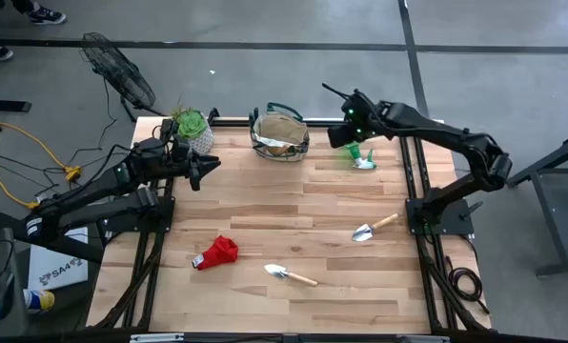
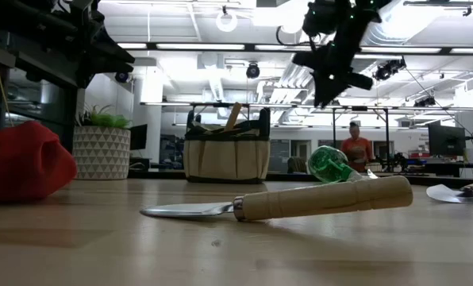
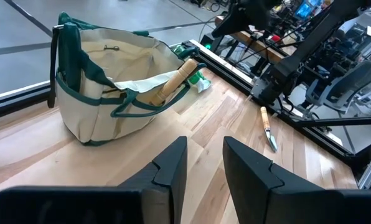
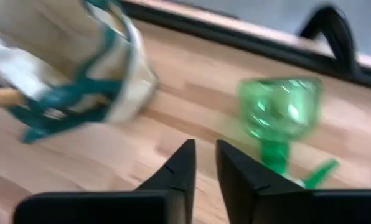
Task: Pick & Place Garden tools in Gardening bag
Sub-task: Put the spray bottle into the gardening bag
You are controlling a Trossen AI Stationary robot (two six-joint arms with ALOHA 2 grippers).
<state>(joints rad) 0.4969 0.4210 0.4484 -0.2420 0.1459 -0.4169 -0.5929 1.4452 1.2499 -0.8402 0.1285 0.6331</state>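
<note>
I have the right end effector [image 1: 346, 133] reaching in over the far side of the bench [image 1: 294, 219], above the green plastic piece [image 1: 362, 156] beside the bag [image 1: 280, 136], its dark fingers slightly apart and gripping nothing. The left end effector [image 1: 208, 167] waits near the plant pot [image 1: 196, 133], fingers slightly apart, empty. The soft beige bag stands upright with a wooden handle poking out; two steel trowels [image 1: 290, 274] lie flat, handles pointing right, by a crumpled red cloth [image 1: 217, 252].

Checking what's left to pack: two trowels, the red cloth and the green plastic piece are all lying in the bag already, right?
Not right. The high view shows both trowels, the red cloth and the green plastic piece lying on the table, outside the bag.
</note>
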